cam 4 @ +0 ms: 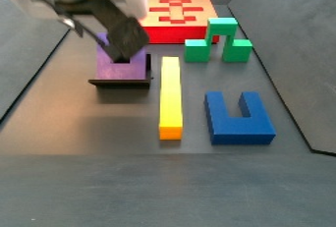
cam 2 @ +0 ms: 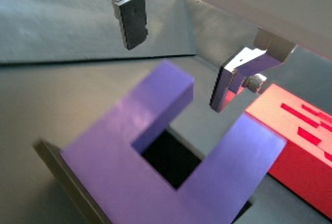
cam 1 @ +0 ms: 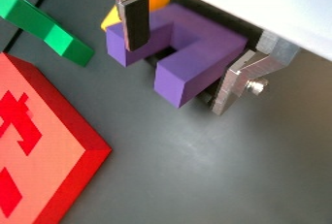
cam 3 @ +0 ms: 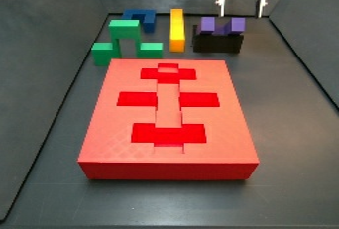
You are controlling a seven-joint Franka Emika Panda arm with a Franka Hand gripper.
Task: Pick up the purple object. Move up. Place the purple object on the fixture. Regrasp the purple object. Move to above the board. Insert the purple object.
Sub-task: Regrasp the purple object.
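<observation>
The purple object (cam 3: 221,26) stands on the black fixture (cam 3: 219,44) beyond the far end of the red board (cam 3: 167,114), its two prongs pointing up. My gripper (cam 3: 243,2) hangs just above it, open, one finger over its middle, the other off to one side, and nothing held. In both wrist views the purple object (cam 1: 176,55) (cam 2: 169,155) lies under the spread fingers (cam 1: 134,16), and the fingers (cam 2: 130,20) stand apart from it. In a side view the gripper (cam 4: 121,36) hides the top of the purple object (cam 4: 121,68) on the fixture (cam 4: 121,85).
A yellow bar (cam 4: 170,95) lies next to the fixture, with a blue U-shaped block (cam 4: 239,119) and green blocks (cam 4: 217,40) beyond it. A green block (cam 1: 47,30) shows near the board corner (cam 1: 39,150). Dark walls (cam 3: 298,64) enclose the floor.
</observation>
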